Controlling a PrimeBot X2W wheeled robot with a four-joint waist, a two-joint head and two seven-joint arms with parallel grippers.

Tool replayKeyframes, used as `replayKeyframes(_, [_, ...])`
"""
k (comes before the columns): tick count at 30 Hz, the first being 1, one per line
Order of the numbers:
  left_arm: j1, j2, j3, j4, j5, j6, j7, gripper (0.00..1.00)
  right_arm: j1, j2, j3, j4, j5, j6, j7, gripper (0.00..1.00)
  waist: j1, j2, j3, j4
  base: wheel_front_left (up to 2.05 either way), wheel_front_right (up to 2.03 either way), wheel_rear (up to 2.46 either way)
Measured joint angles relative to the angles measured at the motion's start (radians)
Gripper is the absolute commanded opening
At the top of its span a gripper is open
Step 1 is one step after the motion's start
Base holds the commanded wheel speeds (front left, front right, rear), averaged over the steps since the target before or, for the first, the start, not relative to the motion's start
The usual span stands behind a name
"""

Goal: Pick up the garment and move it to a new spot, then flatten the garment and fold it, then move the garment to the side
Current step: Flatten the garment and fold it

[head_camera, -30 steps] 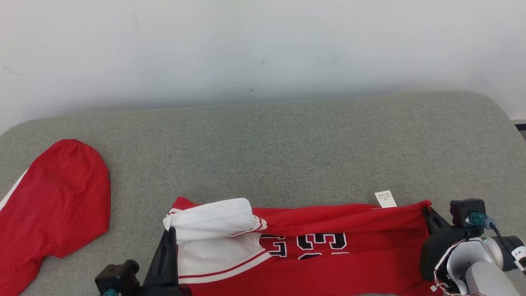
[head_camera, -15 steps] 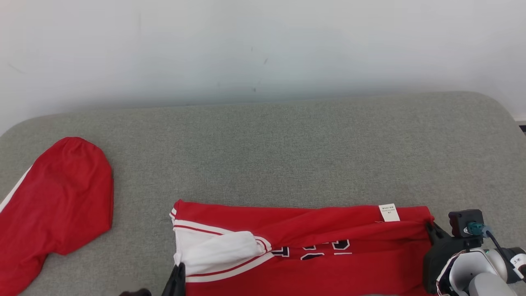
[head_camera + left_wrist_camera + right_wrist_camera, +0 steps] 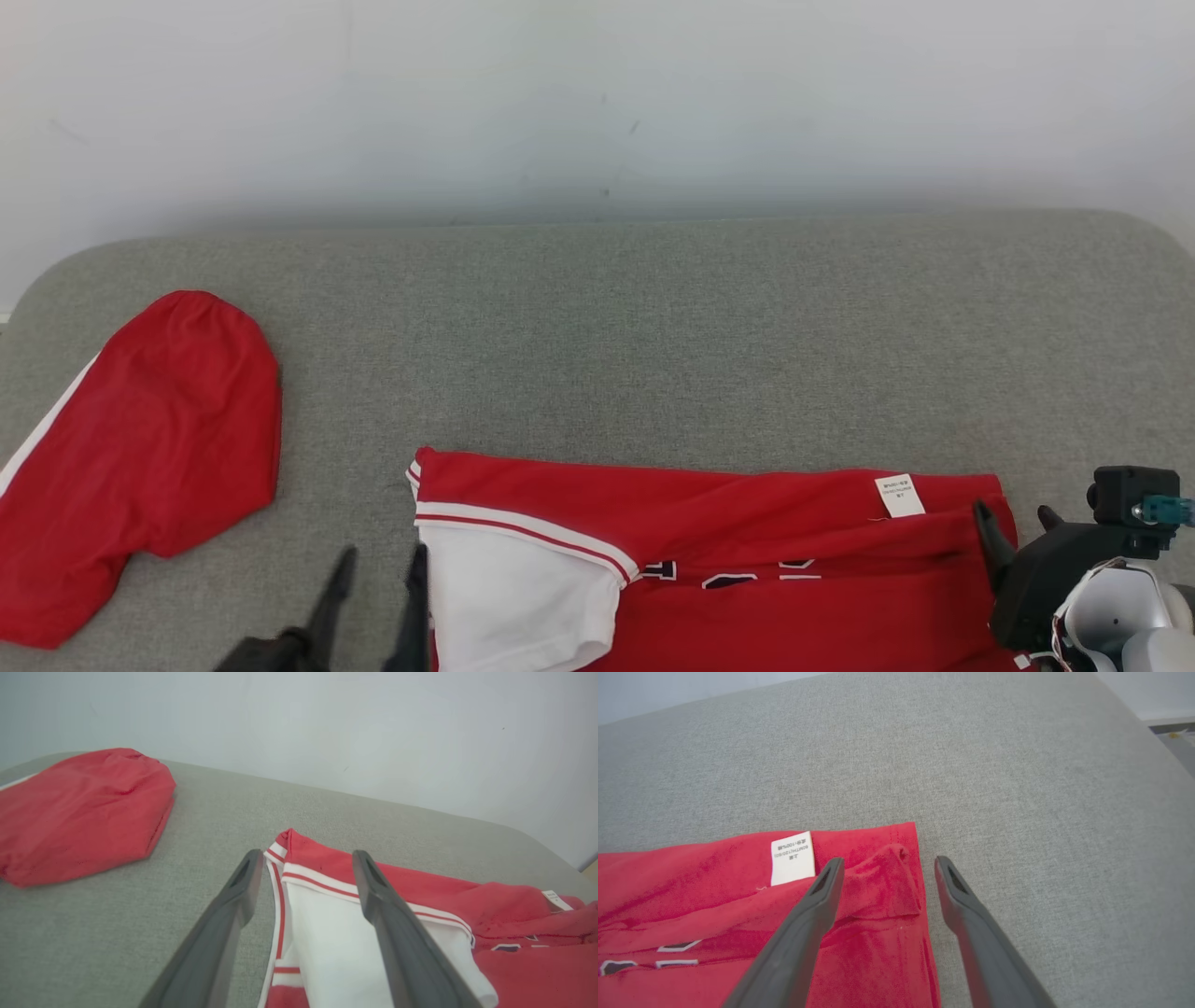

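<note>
the red sports jersey with a white side panel and striped trim (image 3: pixel 747 560) lies along the near edge of the grey fabric-covered bench (image 3: pixel 653 327), stretched left to right in front of the robot. its far long edge is turned over towards the robot, so the black, white-outlined numerals (image 3: pixel 728 574) are half covered by the flap. the white panel (image 3: pixel 513 597) sits at the left end, bordered by red and white stripes, and a small white care label (image 3: pixel 900 495) rests on the flap near the right end. the cloth is mostly flat, with soft creases along the fold and a small pucker at the right corner.

the left pincer (image 3: pixel 383 555) sits at the jersey's left end and the right pincer (image 3: pixel 1013 513) at its right end, each with its jaws wide and nothing held. in each wrist view one finger is over the cloth and the other over bare bench, straddling the end of the folded edge; whether they touch the fabric i cannot tell. one arm at each end seems the sensible way to handle a long edge evenly, and a first lengthwise fold looks done, with more folding and the move aside not yet done.

well apart to the left lies a second red garment with a white stripe (image 3: pixel 140 448), rounded and loosely flat. behind the bench rises a plain pale wall (image 3: pixel 597 93).
</note>
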Motion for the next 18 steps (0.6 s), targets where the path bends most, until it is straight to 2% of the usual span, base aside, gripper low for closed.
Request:
replayKeyframes(3, [0.021,-0.004,0.059,-0.111,0.04,-0.02,0.0,1.0,0.01,0.044,-0.042,-0.054,0.036,0.0,0.067,1.0,0.0,0.0,0.005,0.002,0.0,0.0,0.0])
replayKeyframes(7, [0.041,-0.012,0.107,-0.188,0.078,-0.054,0.0,1.0,0.016,0.066,-0.071,-0.083,0.036,0.0,0.143,1.0,0.0,0.0,0.011,0.005,0.0,0.0,0.0])
replayKeyframes(18, [0.064,-0.017,0.151,-0.202,0.106,-0.078,0.0,1.0,-0.011,0.111,-0.194,-0.026,-0.027,0.0,0.183,1.0,0.0,0.0,0.01,0.024,0.0,0.0,0.0])
